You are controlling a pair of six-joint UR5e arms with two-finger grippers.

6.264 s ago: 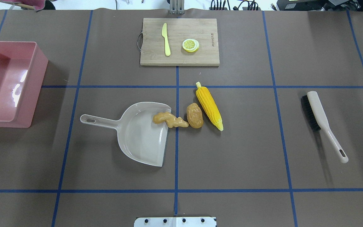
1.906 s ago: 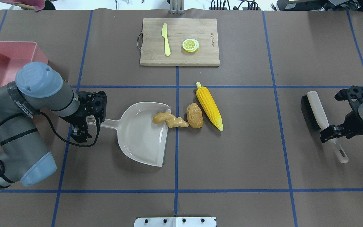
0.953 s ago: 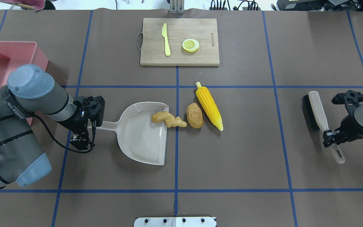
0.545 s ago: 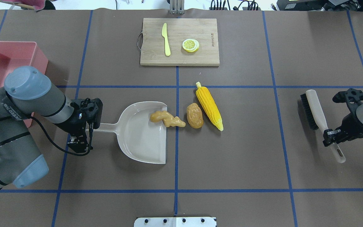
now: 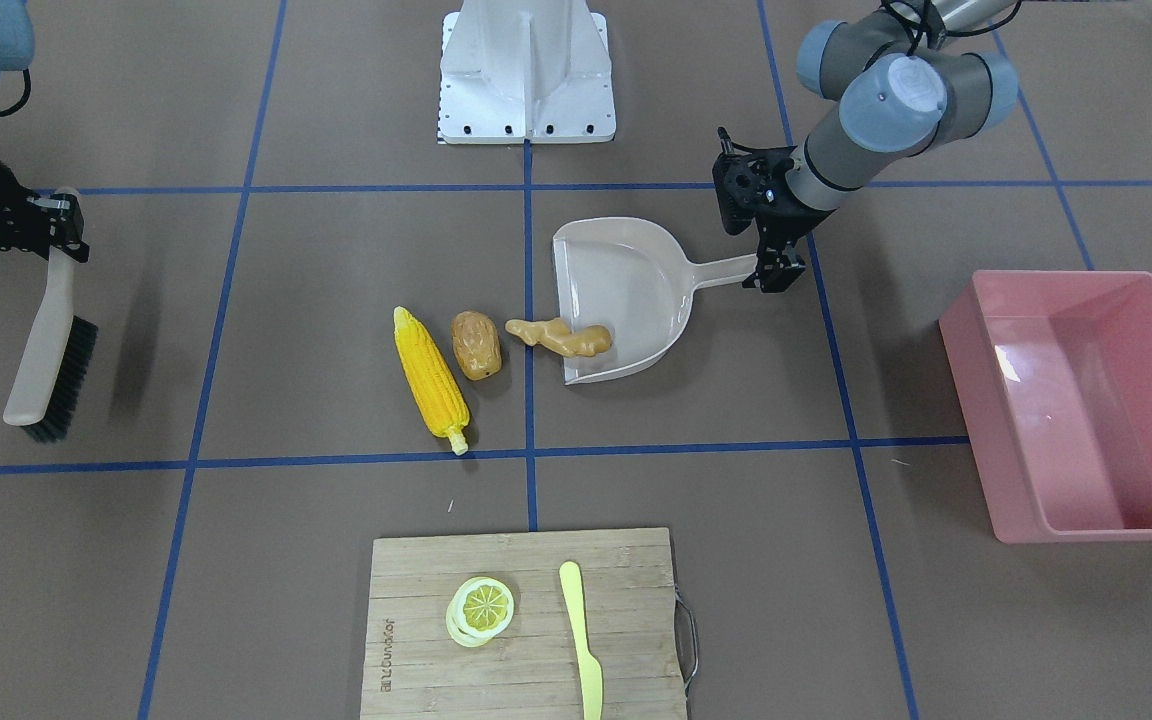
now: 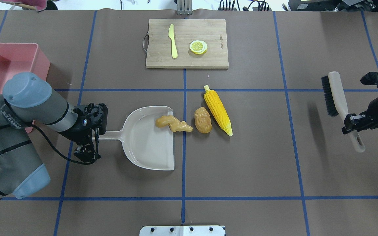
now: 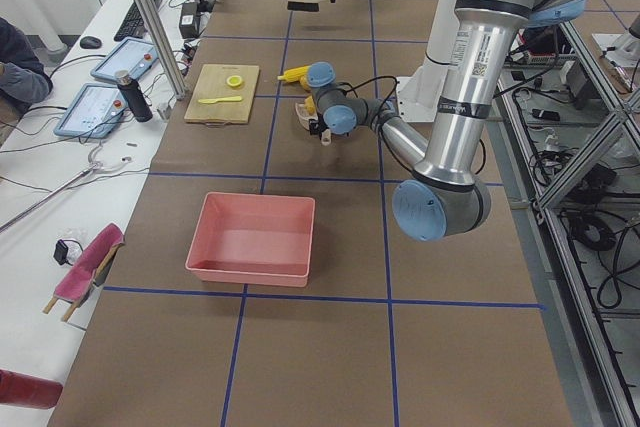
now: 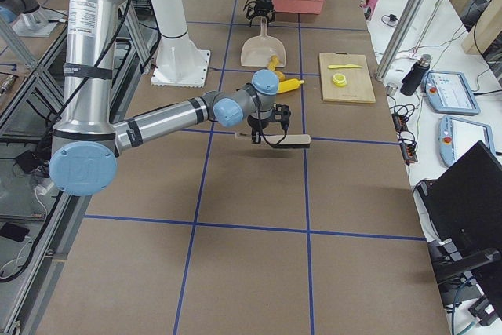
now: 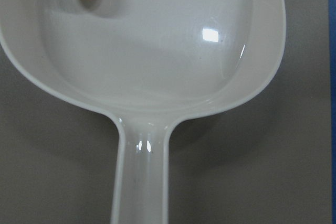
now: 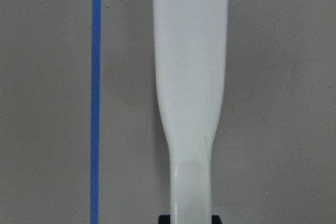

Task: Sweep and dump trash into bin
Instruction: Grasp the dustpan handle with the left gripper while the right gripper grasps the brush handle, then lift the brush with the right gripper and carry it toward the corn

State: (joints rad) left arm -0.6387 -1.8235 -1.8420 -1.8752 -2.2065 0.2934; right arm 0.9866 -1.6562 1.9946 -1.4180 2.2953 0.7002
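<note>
The yellow corn cob (image 6: 218, 110), the brown potato (image 6: 202, 120) and the tan ginger root (image 6: 173, 123) lie in a row at mid-table. One end of the ginger rests inside the mouth of the beige dustpan (image 6: 146, 144). My left gripper (image 6: 92, 134) is open over the dustpan's handle. The pan (image 9: 142, 77) fills the left wrist view. My right gripper (image 6: 351, 123) is shut on the handle of a brush (image 6: 336, 95) and holds it above the table at the right. The pink bin (image 6: 43, 62) stands at the far left, behind my left arm.
A wooden cutting board (image 6: 187, 60) lies at the back centre with a pale yellow knife (image 6: 173, 41) and a lemon slice (image 6: 198, 47) on it. The robot's base plate (image 6: 182, 230) is at the near edge.
My right gripper has lifted the brush. The dustpan has turned slightly, and the ginger has shifted with it.
</note>
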